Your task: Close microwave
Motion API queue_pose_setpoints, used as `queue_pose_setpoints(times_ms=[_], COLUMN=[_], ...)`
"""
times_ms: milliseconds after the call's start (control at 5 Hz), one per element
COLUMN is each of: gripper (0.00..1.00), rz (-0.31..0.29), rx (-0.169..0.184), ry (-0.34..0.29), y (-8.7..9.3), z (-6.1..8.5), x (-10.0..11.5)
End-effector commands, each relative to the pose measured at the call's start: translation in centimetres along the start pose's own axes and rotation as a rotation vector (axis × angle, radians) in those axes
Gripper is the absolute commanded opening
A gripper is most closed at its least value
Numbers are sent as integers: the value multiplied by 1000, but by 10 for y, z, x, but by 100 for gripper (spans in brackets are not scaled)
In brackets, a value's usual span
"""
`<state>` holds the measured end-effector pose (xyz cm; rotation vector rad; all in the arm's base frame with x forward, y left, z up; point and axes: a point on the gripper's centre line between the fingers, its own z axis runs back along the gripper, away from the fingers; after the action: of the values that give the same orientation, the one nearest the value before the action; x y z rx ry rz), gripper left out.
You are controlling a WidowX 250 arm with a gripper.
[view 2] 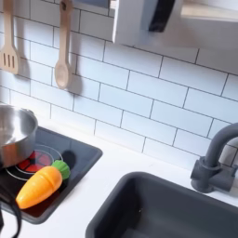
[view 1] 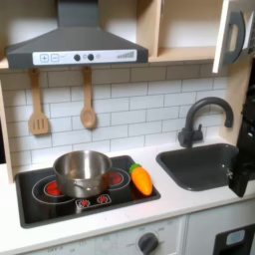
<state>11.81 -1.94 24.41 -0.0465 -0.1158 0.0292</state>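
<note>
The microwave sits in the light-wood cabinet (view 1: 171, 28) at the top right of the first exterior view. Its white door (view 1: 233, 34) with the dark rounded window is swung open, standing out from the cabinet, whose inside shows bare. In the second exterior view the door (view 2: 147, 20) hangs at the top, white with a dark window. A black shape (view 1: 243, 167) at the first exterior view's right edge, over the sink, looks like part of my arm or gripper. Its fingers cannot be made out.
A grey range hood (view 1: 75, 45) hangs over the black stove (view 1: 40, 194), which holds a steel pot (view 1: 82, 171) and a toy carrot (view 2: 42, 186). Two wooden utensils (view 1: 88, 100) hang on the tiled wall. A dark faucet (view 1: 199, 118) stands behind the grey sink (view 1: 197, 164).
</note>
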Motion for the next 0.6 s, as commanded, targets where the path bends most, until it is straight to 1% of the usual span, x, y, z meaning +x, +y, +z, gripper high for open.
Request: queue_pose_setpoints(times_ms=[0,200,400], gripper=[100,100,100], rz=[0,-45,-68], rx=[0,18,6], ry=[-2,-1,0], y=[0,-4,-8], z=[0,1,-1], x=[0,6,10])
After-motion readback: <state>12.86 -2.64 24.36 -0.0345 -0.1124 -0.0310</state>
